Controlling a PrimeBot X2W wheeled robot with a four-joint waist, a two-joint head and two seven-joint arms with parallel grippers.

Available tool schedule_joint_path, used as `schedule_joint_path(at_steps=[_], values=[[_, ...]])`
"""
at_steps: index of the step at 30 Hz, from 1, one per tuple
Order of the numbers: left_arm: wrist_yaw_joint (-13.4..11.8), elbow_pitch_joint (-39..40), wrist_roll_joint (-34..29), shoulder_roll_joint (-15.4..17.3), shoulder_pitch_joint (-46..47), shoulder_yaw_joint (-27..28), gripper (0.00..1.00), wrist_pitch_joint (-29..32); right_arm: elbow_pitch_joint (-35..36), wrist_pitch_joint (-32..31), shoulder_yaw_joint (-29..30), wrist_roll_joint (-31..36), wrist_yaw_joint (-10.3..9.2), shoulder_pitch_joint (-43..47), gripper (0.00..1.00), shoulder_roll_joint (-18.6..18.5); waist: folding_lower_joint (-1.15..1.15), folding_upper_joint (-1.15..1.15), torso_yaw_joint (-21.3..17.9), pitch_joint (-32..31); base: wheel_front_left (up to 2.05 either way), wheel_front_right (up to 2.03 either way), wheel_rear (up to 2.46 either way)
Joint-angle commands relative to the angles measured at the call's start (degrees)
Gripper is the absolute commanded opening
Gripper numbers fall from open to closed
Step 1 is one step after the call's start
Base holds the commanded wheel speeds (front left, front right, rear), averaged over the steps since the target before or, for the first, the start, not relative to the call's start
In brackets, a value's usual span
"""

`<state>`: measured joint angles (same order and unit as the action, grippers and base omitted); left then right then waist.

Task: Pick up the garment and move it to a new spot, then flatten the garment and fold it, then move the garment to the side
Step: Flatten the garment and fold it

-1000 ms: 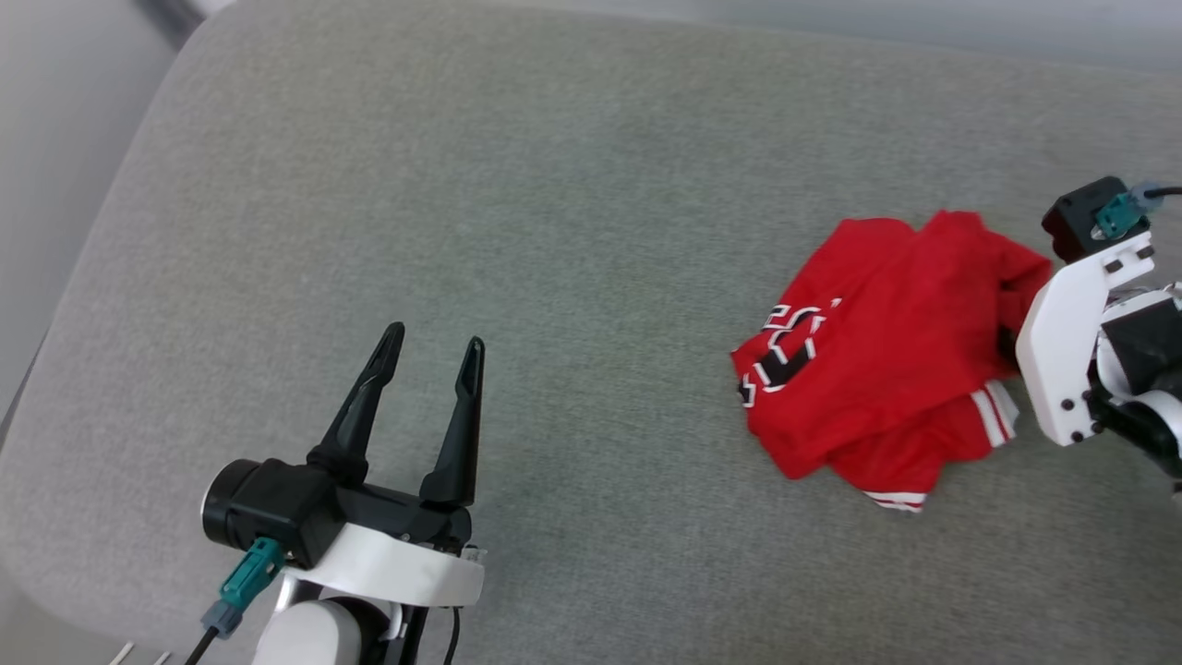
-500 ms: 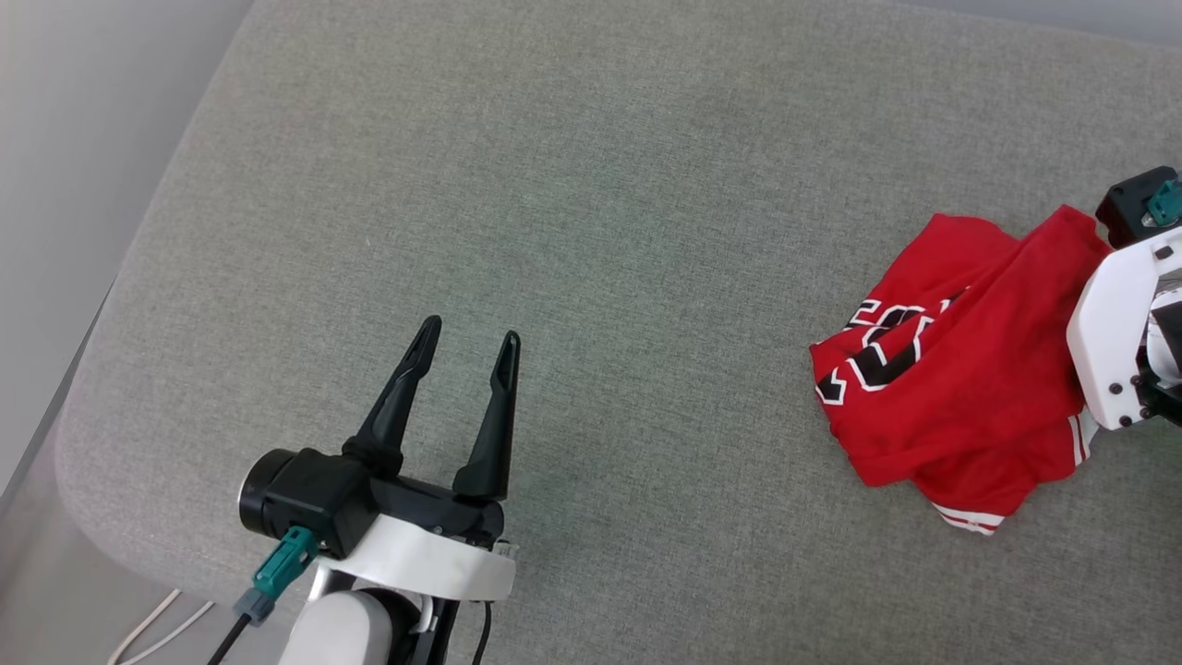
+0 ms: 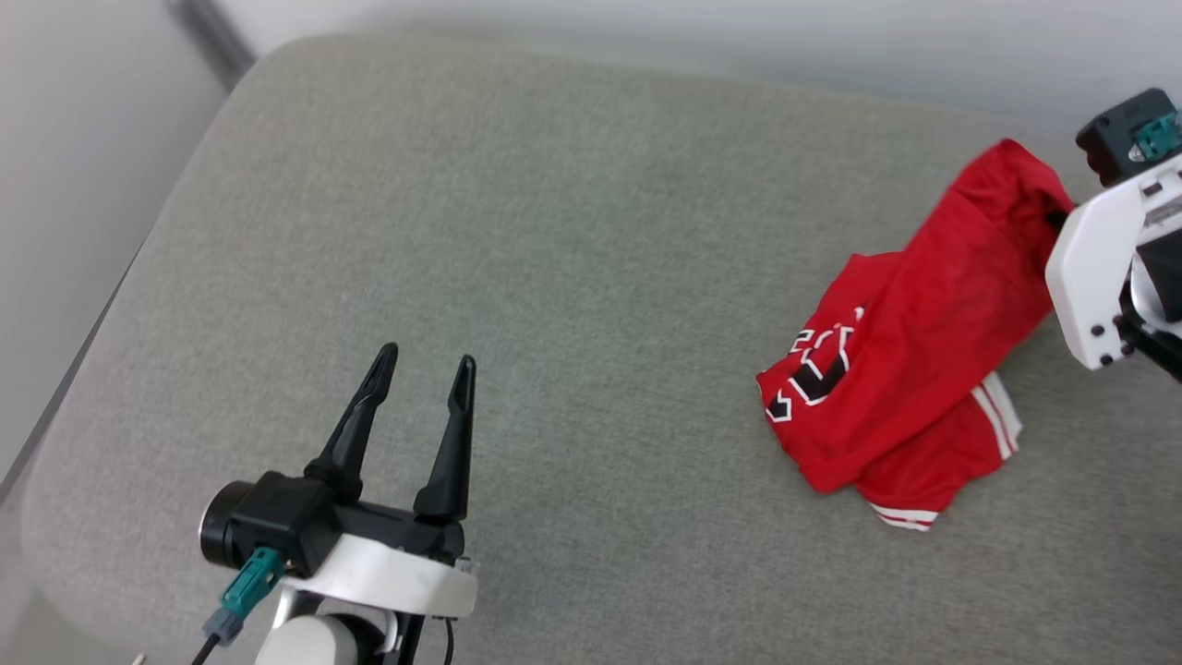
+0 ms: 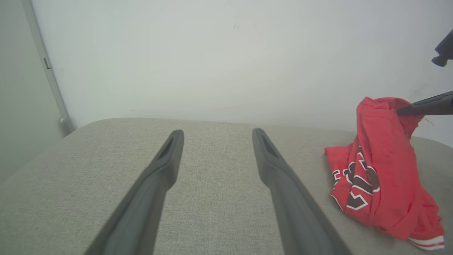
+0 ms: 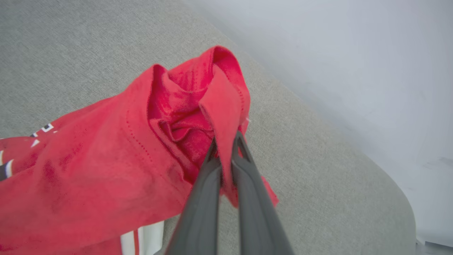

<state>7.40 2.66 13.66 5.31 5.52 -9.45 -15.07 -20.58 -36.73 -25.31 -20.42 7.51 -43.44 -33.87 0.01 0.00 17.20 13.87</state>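
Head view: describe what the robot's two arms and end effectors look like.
The left end effector has two long, tapering black fingers on a black body, a teal connector with a dark cable, and a curved white wrist shell. The right end effector carries a white plate with dark screws and a black module with a teal plug.

Left claw (image 3: 427,356) — black fingers (image 3: 355,425), white wrist shell (image 3: 388,577), teal connector (image 3: 249,580).
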Motion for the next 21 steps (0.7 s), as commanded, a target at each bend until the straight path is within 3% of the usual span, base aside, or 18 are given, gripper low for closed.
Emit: schedule_joint_path(at_steps=[1, 5, 10, 15, 21], values=[[0.05, 0.18, -0.3, 0.23, -0.69, 0.31, 1.0, -0.15, 0.79, 0.49, -0.07, -0.59, -0.04, -0.96, 0.0, 0.18, -0.01, 0.0, -2.25, -2.61, 0.0, 0.0, 0.0], [0.05, 0.63, -0.47, 0.28, -2.46, 1.84, 1.0, -0.15, 5.61, 1.65, 0.16, -1.88, -0.04, -1.16, 0.0, 0.01, -0.01, 0.0, -4.49, -5.43, 0.0, 0.0, 0.0], [0.05, 1.08, -0.88, 0.19, -4.39, 3.49, 1.0, -0.15, 14.49, -0.01, 3.63, -3.26, -0.04, 6.26, 0.0, -1.02, -0.01, 0.0, -7.16, -8.09, 0.0, 0.0, 0.0], [0.05, 1.67, -1.32, 0.02, -6.27, 4.87, 1.0, -0.15, 24.86, -4.51, 12.54, -2.86, -0.04, 20.46, 0.0, -1.17, -0.01, 0.0, -10.24, -9.62, 0.0, 0.0, 0.0], [0.05, 1.81, -1.54, 0.13, -6.98, 5.15, 1.0, -0.15, 32.78, -9.82, 22.82, -0.02, -0.04, 41.24, 0.0, 2.07, -0.01, 0.0, -13.49, -9.76, 0.0, 0.0, 0.0]])
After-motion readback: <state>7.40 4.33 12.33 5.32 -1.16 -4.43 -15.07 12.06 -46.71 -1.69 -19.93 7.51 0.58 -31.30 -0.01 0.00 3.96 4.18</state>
